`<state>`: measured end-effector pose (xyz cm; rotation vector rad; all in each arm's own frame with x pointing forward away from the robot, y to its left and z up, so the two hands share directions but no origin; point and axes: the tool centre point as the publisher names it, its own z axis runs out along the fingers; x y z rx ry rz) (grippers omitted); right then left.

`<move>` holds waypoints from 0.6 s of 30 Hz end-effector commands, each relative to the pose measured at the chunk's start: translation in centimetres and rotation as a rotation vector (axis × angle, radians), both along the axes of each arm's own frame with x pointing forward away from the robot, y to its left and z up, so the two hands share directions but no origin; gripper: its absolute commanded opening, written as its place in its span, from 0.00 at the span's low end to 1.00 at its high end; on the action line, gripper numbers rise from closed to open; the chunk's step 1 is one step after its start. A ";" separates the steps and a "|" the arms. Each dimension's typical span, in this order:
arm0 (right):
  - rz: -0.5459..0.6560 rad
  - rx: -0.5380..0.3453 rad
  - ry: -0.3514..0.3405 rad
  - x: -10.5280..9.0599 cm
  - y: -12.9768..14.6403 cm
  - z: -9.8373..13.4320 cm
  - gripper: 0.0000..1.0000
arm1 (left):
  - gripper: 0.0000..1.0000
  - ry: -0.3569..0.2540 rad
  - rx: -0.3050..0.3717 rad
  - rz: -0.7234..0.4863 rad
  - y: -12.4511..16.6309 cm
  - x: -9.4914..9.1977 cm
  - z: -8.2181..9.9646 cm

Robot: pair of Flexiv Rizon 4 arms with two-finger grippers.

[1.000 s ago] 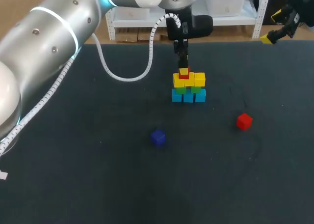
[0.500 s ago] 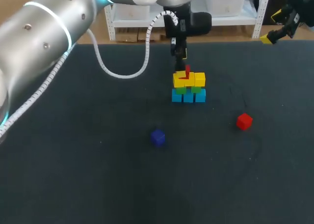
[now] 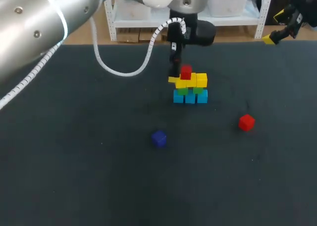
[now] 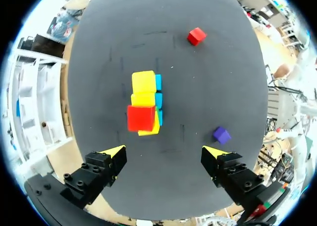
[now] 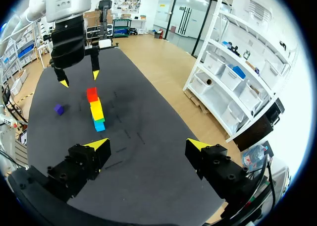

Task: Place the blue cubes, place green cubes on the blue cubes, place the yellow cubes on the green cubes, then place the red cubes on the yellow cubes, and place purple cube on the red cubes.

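Head view: the left claw [image 3: 174, 70] hangs just beside the stack [image 3: 190, 89], which is topped by one red cube [image 3: 186, 72]. The loose red cube [image 3: 246, 122] lies well apart, toward the right arm's side.

Left wrist view: its fingers are apart and empty, and the loose red cube [image 4: 196, 35] lies ahead, beyond the stack.

Right wrist view: the right claw [image 5: 148, 145] is spread, empty, and well away.

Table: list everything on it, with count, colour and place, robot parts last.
Blue cubes: three, light blue, bottom row.
Green cubes: two, green, on the blue cubes.
Yellow cubes: three, yellow, on the green cubes.
Stacked red cube: one, red, atop the yellow cubes.
Loose red cube: one, red, on the table, right of the blue cubes.
Purple cube: one, dark purple, alone, nearer the camera.
Left gripper: one, yellow-tipped, open, just left of the stacked red cube.
Right gripper: one, yellow-tipped, open, far right corner.
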<state>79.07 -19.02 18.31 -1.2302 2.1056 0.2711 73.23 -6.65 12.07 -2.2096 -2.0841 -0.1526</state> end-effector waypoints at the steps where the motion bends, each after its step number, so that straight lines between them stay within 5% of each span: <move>1: 0.004 0.004 0.000 0.0 -0.1 0.0 1.00 | 1.00 -0.033 0.024 -0.012 0.4 -0.6 0.0; 5: 0.004 0.004 0.000 0.0 -0.1 0.0 1.00 | 1.00 -0.055 0.073 -0.045 0.5 -0.5 -0.2; 18: 0.004 0.004 0.000 0.0 -0.1 0.0 1.00 | 1.00 -0.055 0.073 -0.045 0.5 -0.5 -0.2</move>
